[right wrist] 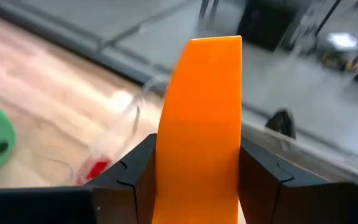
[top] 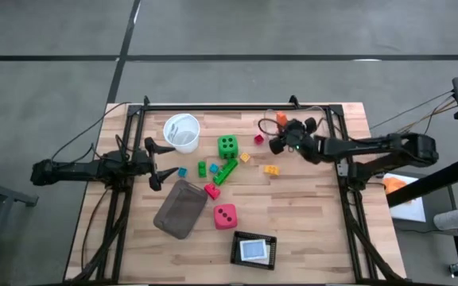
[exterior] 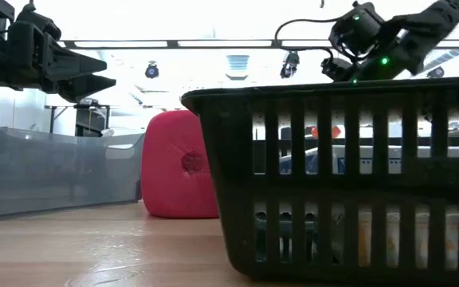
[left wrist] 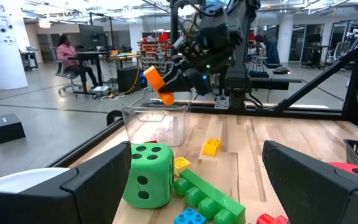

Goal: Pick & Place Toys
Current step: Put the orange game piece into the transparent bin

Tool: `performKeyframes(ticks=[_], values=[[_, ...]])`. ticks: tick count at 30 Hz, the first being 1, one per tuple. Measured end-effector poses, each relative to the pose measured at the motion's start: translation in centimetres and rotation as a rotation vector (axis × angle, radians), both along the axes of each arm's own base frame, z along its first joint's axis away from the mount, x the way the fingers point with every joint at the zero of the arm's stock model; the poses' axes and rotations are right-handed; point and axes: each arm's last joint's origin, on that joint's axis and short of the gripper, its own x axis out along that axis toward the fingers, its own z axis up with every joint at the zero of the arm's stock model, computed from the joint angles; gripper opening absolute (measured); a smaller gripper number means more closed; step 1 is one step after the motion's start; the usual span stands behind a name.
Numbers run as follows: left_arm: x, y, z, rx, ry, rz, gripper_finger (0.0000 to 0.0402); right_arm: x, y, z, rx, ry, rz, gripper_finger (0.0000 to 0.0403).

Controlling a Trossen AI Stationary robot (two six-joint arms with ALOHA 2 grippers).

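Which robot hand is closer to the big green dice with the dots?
The right gripper, holding the orange brick, is a bit nearer to the green dice, up toward the table's far edge. The open left gripper waits farther off on the dice's other side.

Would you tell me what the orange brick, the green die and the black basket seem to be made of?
Orange brick, held in the right tool: probably hard plastic, smooth with a slight sheen. Green die: matte, with rounded corners, possibly foam or soft plastic. Black basket: moulded plastic, judging by its slatted walls.
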Motion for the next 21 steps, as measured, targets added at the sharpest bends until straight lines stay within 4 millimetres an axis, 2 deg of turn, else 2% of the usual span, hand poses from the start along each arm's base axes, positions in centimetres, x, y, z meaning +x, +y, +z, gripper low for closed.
performKeyframes(ticks=[4,7,14,21], values=[[0.0,0.0,0.1,0.000,-0.011,0.000,0.0362,-0.4,-1.0,1.0,0.099,0.043,0.024,0.0161],[0.0,0.0,0.1,0.000,-0.013,0.000,0.0362,-0.6,-1.8,0.9,0.145,0.073,0.024,0.0161],[0.0,0.0,0.1,0.000,-0.012,0.000,0.0362,-0.5,-3.2,-1.1,0.211,0.169,-0.010,0.0161],[0.0,0.0,0.1,0.000,-0.011,0.000,0.0362,0.2,-3.6,-2.6,0.239,0.233,-0.020,0.0162]])
